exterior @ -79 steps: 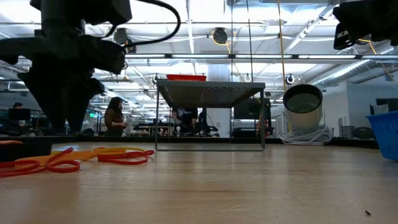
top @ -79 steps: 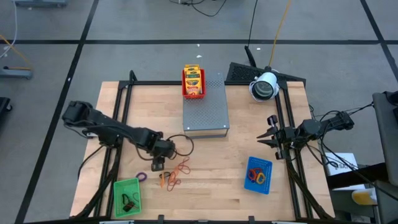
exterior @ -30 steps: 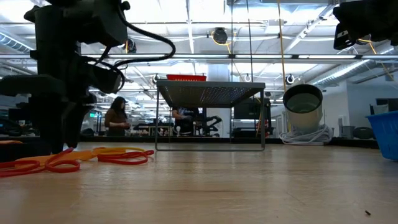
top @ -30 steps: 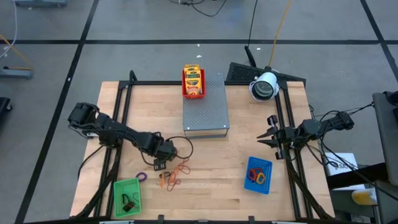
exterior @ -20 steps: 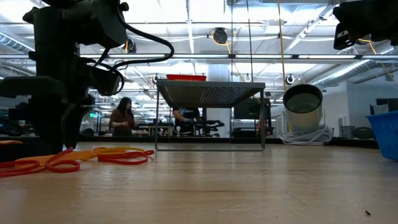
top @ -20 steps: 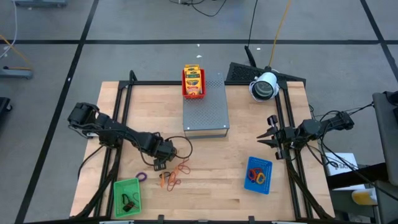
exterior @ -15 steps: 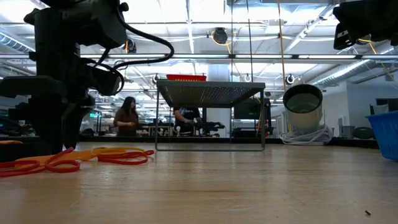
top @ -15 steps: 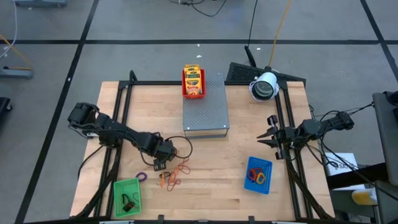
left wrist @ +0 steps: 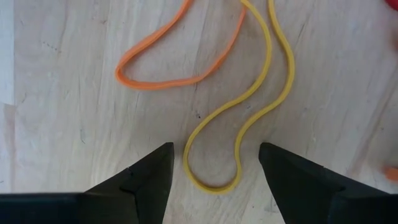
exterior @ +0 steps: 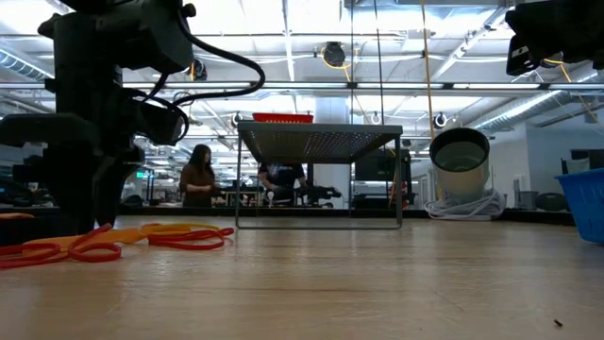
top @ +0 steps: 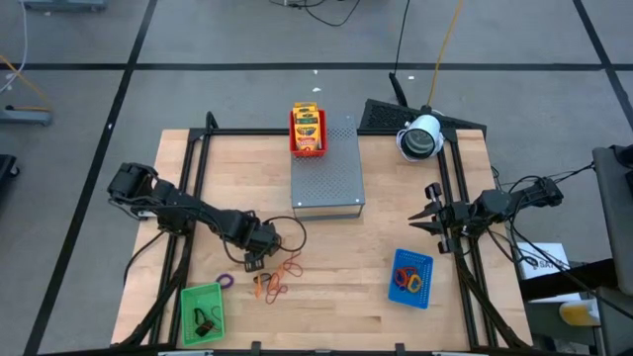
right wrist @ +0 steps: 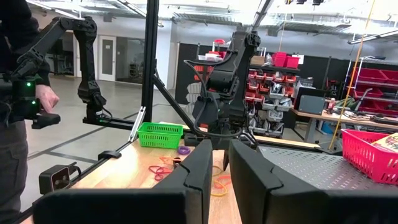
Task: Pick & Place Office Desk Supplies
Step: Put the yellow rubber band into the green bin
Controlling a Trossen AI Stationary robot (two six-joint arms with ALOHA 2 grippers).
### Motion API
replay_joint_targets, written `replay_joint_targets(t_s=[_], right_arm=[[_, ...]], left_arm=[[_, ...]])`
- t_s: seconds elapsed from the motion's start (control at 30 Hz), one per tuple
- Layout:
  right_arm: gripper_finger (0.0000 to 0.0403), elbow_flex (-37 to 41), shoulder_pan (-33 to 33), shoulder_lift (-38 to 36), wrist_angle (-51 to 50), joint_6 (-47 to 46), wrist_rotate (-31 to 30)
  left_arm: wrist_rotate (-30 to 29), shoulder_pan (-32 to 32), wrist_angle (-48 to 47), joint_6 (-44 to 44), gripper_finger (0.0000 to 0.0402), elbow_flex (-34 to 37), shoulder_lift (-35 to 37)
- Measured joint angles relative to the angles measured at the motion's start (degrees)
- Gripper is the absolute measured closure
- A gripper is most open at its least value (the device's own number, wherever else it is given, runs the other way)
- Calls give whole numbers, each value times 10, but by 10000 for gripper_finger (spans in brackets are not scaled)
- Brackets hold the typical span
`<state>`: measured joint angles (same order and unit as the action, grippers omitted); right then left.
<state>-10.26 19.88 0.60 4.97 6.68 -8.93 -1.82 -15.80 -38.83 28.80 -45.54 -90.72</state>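
Observation:
My left gripper (top: 253, 262) (left wrist: 213, 167) is open, low over the table and pointing down. Its fingers stand on either side of the looped end of a yellow rubber band (left wrist: 214, 180) without touching it. This band lies flat on the wood beside an orange band (left wrist: 180, 62). More orange and red bands (top: 277, 275) (exterior: 142, 234) lie close by, and a purple one (top: 226, 281) sits toward the left. Crayon packets (top: 308, 124) sit in the red tray. Dark clip pieces (top: 205, 319) lie in the green tray. My right gripper (top: 425, 220) (right wrist: 221, 163) waits shut at the table's right edge.
The grey perforated box (top: 327, 170) stands mid-table at the far side, with the red tray (top: 308, 138) on its far left corner. The green tray (top: 202, 313) is near left; the blue tray (top: 411, 278), holding bands, is near right. A white cylinder (top: 421, 136) stands far right. A person (right wrist: 18, 93) stands beyond the table.
Neither arm has moved in the last second. Before that, my left gripper came down toward the bands. A person in the room behind has walked a little.

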Motion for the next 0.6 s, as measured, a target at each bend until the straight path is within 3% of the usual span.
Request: replay_joint_targets(t_s=[0.6], right_arm=[[358,0,0,0,0,0,0]], left_arm=[[12,8,14,5,151,0,-1]])
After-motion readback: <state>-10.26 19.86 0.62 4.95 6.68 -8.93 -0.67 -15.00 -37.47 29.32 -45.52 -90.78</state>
